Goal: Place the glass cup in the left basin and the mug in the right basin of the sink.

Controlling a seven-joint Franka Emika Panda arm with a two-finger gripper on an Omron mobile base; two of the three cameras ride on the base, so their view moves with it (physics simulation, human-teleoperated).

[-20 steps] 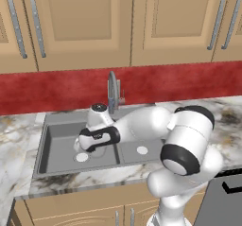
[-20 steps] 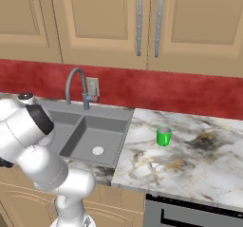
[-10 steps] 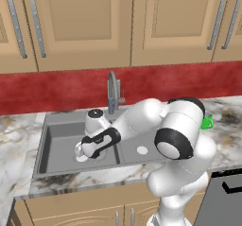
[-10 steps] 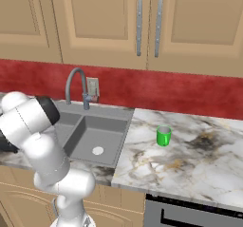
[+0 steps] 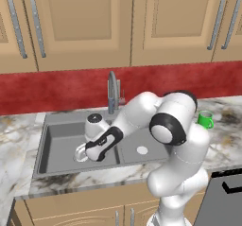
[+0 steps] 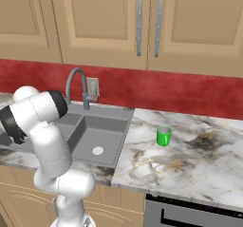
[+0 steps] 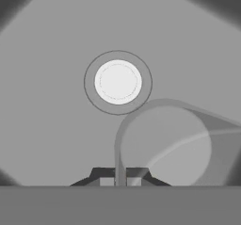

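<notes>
Clear glass was what the tool [image 5: 84, 152] carried in the left base view: the glass cup [image 5: 80, 153] showed as a pale, see-through rim low inside the left basin [image 5: 56, 140] of the dark matte sink [image 5: 42, 149], at the tip of the white arm, with the curved grey metal faucet [image 5: 112, 90] behind and the round pale drain of the right basin [image 5: 142, 147] bare. Across the marble table [image 5: 227, 121], the bright green mug [image 5: 205, 119] stood upright, well apart from the sink. In the right base view the mug [image 6: 163, 136] sat on the veined table [image 6: 190, 159] just beside the sink's right rim, its little handle too small to make out, and the right basin [image 6: 99, 138] lay open next to it. In the hand view the tool [image 7: 120, 180] looked down on the left basin's floor [image 7: 52, 54] and its pale drain; the cup's thin wall [image 7: 120, 139] ran between the dark fingertips [image 7: 106, 180], which seemed clamped on it, though only their tops showed. The cup should be light, rigid, slick and breakable, so a rim pinch calls for gentle release near the floor. The mug, stiff and smooth-walled, would best be taken across its rim or body rather than by the handle.
</notes>
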